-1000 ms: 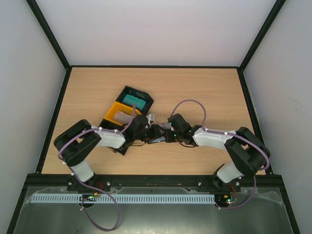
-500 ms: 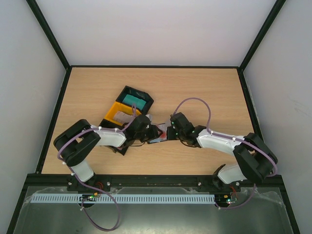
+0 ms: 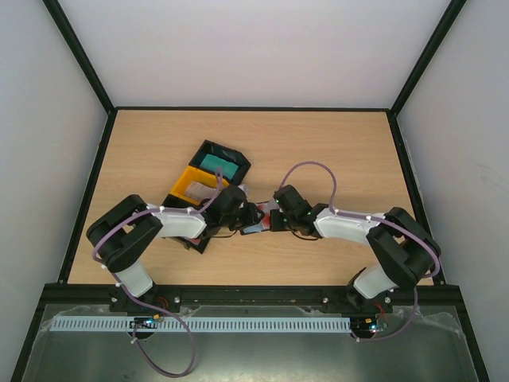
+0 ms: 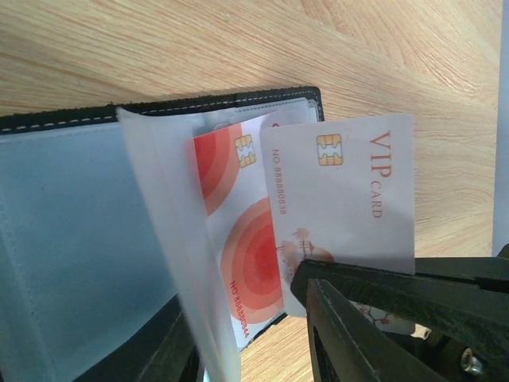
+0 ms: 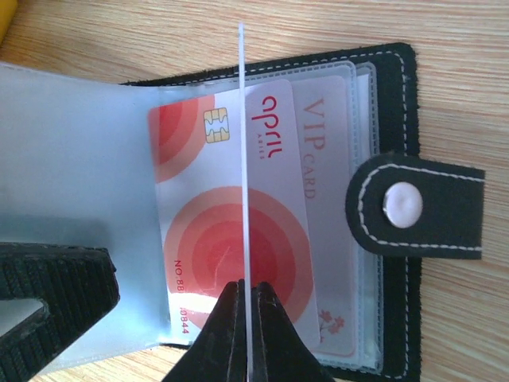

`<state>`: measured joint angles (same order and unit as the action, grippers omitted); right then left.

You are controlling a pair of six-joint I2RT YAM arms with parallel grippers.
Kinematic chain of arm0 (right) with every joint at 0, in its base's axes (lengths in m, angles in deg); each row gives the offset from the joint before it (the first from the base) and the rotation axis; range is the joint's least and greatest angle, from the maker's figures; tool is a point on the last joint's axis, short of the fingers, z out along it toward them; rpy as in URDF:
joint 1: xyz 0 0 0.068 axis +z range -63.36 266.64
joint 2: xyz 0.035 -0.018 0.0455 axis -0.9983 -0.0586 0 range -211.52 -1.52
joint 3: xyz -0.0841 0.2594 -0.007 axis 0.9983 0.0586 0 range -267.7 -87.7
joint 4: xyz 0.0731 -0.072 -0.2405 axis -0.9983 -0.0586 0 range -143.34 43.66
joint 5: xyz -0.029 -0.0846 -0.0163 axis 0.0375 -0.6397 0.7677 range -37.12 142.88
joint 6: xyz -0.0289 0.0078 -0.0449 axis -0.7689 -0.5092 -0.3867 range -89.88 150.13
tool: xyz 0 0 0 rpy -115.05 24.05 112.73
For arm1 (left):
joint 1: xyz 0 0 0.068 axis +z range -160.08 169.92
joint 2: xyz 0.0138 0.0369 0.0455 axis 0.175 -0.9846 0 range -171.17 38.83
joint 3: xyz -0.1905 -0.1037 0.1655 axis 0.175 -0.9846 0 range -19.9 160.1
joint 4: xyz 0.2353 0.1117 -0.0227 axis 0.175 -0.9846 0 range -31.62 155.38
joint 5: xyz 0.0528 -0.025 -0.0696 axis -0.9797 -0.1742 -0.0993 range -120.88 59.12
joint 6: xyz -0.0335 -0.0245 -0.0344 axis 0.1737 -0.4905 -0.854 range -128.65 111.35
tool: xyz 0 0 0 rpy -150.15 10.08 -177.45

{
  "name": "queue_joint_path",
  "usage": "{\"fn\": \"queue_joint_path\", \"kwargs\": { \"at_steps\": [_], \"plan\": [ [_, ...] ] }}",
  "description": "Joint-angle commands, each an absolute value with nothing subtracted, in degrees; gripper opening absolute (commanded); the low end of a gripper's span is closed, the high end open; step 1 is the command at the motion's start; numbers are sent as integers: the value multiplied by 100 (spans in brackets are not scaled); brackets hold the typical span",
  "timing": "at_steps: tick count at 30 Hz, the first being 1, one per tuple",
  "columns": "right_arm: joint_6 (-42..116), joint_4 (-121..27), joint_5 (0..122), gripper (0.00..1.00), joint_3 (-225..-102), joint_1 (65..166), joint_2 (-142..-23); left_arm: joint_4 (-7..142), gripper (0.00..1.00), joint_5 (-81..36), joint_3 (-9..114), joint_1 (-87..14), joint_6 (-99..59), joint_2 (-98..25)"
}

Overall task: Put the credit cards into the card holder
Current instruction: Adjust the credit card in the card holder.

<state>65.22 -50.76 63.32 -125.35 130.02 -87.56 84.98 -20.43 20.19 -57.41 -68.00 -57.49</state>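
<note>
Card holder (image 5: 382,159) lies open on your worktop (image 3: 334,143) between both arms; your left gripper (image 4: 350,294) is part open at the clear pocket, your right gripper (image 5: 246,318) clamps a VIP card (image 5: 243,159).

The card holder (image 5: 382,143) lies open on the wooden desk (image 5: 461,79), its black stitched edge along the top and right. A snap strap (image 5: 413,205) with a silver stud sticks out to the right. Inside, a red-and-white card (image 5: 231,231) with a gold chip sits beside a pale VIP card (image 5: 322,183) tucked in a clear pocket. The right end effector (image 5: 246,318) is pinched tight on another VIP card standing on edge. A black ribbed finger (image 5: 48,286) shows at lower left.
</note>
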Motion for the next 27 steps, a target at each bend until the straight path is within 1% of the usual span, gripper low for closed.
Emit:
{"fn": "queue_joint_path", "kwargs": {
  "at_steps": [1, 9, 13, 16, 20, 27],
  "plan": [
    [6492, -5347, 6332, 2, -12559, 13035, -8974, 8434, 37, -1987, 2182, -5760, -6694, -5865],
    [6518, -5267, 6425, 2, -12539, 13038, -9071, 8233, 32, -2090, 2245, -5757, -6691, -6039],
    [6461, -5245, 6425, 2, -12581, 13032, -8865, 8044, 32, -2247, 2172, -5755, -6668, -5966],
    [6425, -5273, 6357, 2, -12657, 13038, -8626, 8000, 35, -2268, 2104, -5763, -6632, -5848],
    [6345, -5409, 5956, 2, -12719, 13033, -8410, 7892, 40, -2297, 2057, -5760, -6604, -5687],
    [6156, -5664, 5405, 2, -12783, 13032, -8603, 7765, 45, -2351, 1993, -5752, -6622, -5456]
  ]
}}
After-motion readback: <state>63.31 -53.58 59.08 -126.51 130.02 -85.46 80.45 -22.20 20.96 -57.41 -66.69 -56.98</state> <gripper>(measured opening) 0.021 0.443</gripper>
